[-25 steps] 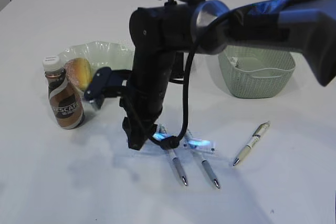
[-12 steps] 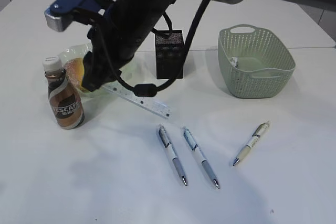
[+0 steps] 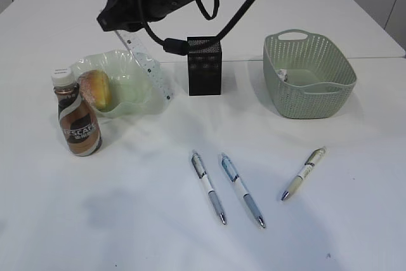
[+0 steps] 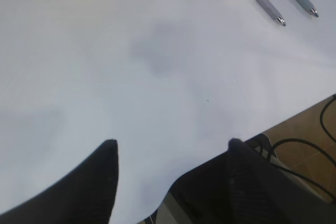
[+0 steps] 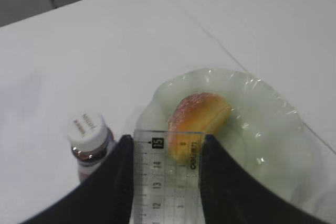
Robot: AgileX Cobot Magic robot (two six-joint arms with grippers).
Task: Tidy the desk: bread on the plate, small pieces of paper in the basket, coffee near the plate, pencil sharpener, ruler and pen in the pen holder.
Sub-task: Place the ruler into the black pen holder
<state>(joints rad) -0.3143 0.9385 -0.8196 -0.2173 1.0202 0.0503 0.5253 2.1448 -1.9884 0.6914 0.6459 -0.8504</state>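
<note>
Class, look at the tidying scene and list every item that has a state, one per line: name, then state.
ruler: lifted off the table, hanging tilted, held by the right gripper
bread: on the plate
coffee bottle: upright, capped, beside the plate
pen holder: upright
basket: upright, something small inside
three pens: lying on the table
left gripper: open, fingers empty

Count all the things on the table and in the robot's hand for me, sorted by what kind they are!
Pens: 3
Ruler, held in the right hand: 1
Coffee bottle: 1
Bread: 1
Plate: 1
Pen holder: 1
Basket: 1
Total: 9
</note>
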